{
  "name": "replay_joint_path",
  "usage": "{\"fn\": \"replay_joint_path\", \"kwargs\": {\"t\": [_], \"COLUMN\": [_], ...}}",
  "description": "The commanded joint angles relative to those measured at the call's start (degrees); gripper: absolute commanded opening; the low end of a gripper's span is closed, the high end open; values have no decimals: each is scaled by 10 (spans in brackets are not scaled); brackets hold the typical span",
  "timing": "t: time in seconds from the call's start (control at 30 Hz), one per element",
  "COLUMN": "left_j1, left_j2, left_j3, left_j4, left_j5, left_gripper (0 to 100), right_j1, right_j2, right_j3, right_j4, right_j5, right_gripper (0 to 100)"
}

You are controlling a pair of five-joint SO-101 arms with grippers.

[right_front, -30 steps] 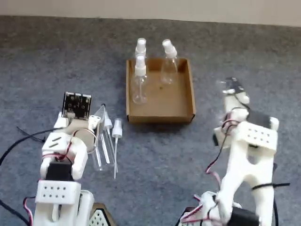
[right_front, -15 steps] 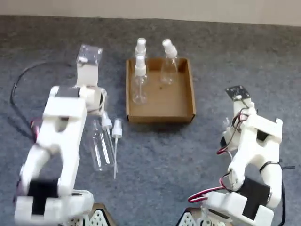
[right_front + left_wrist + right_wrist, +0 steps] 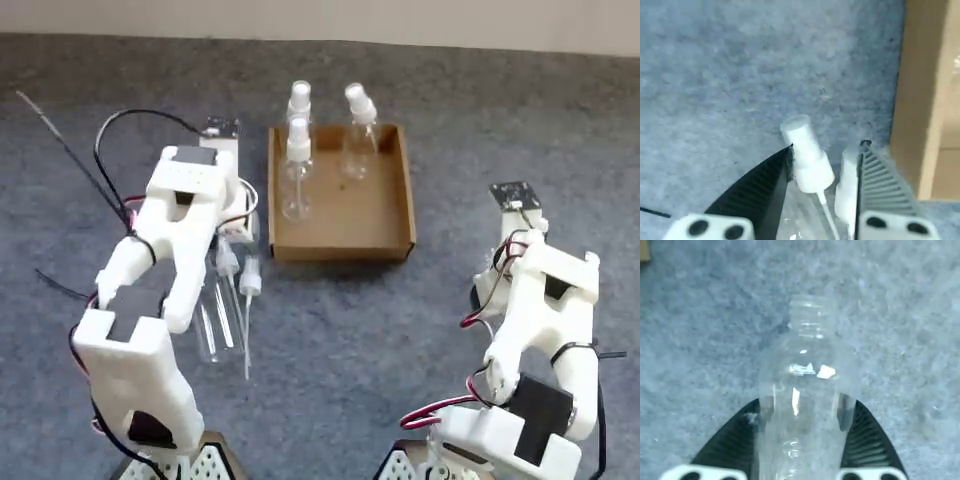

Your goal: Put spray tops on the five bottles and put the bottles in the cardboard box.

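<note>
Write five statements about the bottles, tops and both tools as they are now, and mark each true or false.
1. Three bottles at the box wear spray tops. True.
2. The right tool holds a spray top. False: it grips a bare bottle with no top on its neck.
3. The left tool is over loose spray tops beside the box. True.
4. The box stands on bare wood. False: it stands on grey carpet.
5. No bottle lies on the carpet. False: a topless lying bottle is by the left arm.
</note>
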Motion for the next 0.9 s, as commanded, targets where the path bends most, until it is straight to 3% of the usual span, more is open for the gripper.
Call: {"fn": "replay_joint_path", "kwargs": {"t": [0.0,0.27,0.43,0.53,0.73,0.87], "left_j1": [7,1,4,5,0,-8], "left_j2": [14,55,57,55,55,55], "left_j3": [-20,-20,-26,-28,-87,-159], "left_j4": [10,10,8,-4,3,53], "left_j5": [14,12,11,11,11,10], "left_gripper": [188,180,72,61,60,60], "right_j1": [7,7,9,10,11,11], "right_j2": [-2,-2,-3,-5,-7,-7], "right_j3": [-7,-3,-3,-4,-7,-7], "right_j4": [-5,-4,-3,-3,-2,-2], "right_j5": [-9,-7,-7,-9,-9,-9], "right_gripper": [94,94,94,98,99,99]}}
